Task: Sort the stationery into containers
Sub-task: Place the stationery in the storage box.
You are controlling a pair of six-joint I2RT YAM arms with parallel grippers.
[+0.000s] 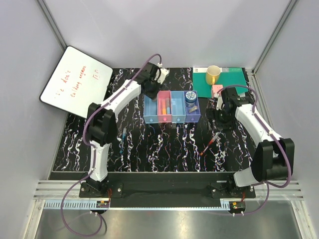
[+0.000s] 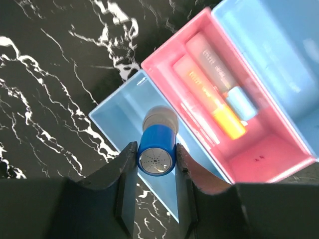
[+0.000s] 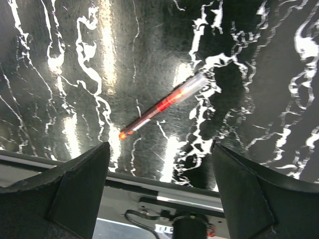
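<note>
My left gripper (image 2: 155,160) is shut on the blue-capped bottle (image 2: 157,149) and holds it over the leftmost light blue tray (image 2: 118,107) of the containers (image 1: 172,119). In the top view this gripper (image 1: 151,91) is at that tray's far end. The orange marker (image 2: 209,97) and teal marker (image 2: 223,75) lie in the pink tray (image 2: 264,154). The round patterned tin (image 1: 190,96) sits in the purple tray (image 1: 198,117). My right gripper (image 3: 159,155) is open and empty above the red pen (image 3: 162,106), which lies on the table (image 1: 210,143). A thin blue pen (image 1: 123,135) lies left of the trays.
A yellow cup (image 1: 213,74) stands on a green mat (image 1: 232,77) at the back right, with a pink cube (image 1: 217,89) at the mat's front edge. A whiteboard (image 1: 75,82) leans at the back left. White walls enclose the black marbled table (image 1: 164,144).
</note>
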